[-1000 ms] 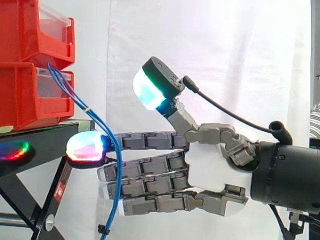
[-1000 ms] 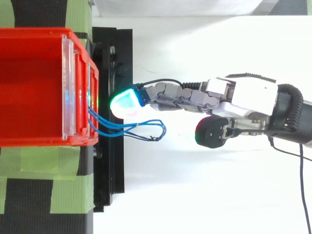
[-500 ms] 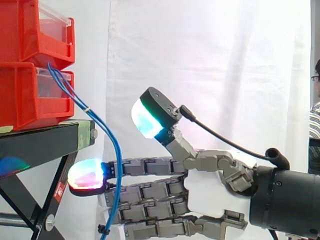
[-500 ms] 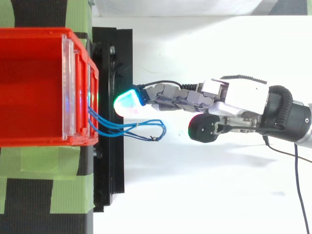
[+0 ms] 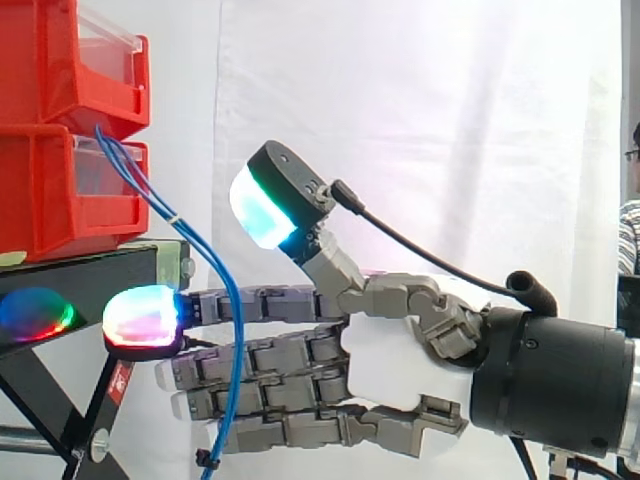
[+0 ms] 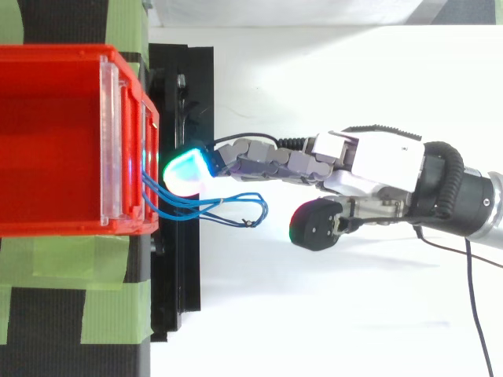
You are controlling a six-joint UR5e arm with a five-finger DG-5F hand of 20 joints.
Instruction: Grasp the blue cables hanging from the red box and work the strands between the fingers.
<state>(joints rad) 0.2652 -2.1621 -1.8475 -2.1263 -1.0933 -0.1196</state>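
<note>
The blue cables are hanging from the front of the lower red box and drooping past the edge of the black stand beneath that box. The hand is reaching toward the red box with its fingers stretched straight, clasping nothing. The strands are crossing in front of the fingers, and the thumb is lifting well clear.

Bins stacked on stand, left. Cables hang from lower bin's front, past stand edge. Hand right, fingers level behind cables, thumb above.
</note>
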